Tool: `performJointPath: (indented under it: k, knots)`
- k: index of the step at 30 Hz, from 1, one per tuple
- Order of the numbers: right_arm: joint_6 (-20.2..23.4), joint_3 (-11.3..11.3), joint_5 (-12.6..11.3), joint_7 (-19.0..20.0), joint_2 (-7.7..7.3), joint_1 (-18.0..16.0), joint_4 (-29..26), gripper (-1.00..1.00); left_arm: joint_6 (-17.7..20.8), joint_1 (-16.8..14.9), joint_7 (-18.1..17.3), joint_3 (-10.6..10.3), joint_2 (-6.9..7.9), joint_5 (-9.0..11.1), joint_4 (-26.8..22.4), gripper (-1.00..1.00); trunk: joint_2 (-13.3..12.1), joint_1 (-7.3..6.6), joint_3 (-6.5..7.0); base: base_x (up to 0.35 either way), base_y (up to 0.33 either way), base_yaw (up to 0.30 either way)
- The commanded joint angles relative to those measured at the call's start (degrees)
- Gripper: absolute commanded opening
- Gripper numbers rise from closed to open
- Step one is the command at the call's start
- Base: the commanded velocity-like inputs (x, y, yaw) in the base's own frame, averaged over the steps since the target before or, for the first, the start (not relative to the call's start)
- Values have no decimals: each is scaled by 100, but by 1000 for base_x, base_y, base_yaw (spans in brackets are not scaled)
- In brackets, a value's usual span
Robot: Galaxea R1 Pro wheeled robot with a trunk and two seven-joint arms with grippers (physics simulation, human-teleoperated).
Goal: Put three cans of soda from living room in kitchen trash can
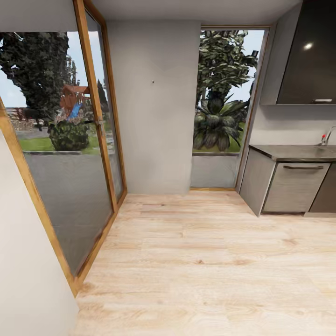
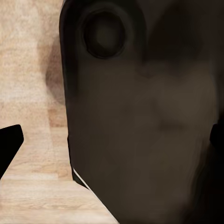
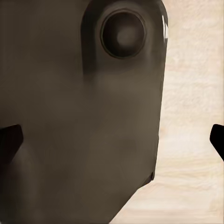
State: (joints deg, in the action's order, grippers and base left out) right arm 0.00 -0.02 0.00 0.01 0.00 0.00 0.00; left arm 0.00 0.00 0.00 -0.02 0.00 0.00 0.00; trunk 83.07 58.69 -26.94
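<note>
The floor (image 1: 210,261) is seen as pale, grained wood. Glossy black is shown by the upper cabinet (image 1: 312,56), matt grey by the cabinet fronts (image 1: 291,186), dark smoothness by the bench (image 1: 294,151), metal by the faucet (image 1: 328,136).

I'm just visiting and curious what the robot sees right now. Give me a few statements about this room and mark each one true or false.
1. The floor is light wood. True.
2. A faucet stands on the dark countertop at the right. True.
3. The upper cabinet is bright white. False: it is glossy black.
4. Green plants show through the window straight ahead. True.
5. The cabinet drawer under the countertop is pulled open. False: it sits closed, its dark handle flush along the front.
</note>
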Motion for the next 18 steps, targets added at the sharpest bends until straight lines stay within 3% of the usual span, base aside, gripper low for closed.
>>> performJointPath:
  k: [1,4,18]
  knots:
    - [0,2,0,-1,0,0,0,100,0,0,0,2,0,0,0,100,1,4,1,0,0,0]
    - [30,41,3,35,60,-52,40,100,-27,18,-91,10,-70,-30,-97,100,1,4,1,0,0,0]
    - [30,41,3,35,60,-52,40,100,-27,18,-91,10,-70,-30,-117,100,1,4,1,0,0,0]
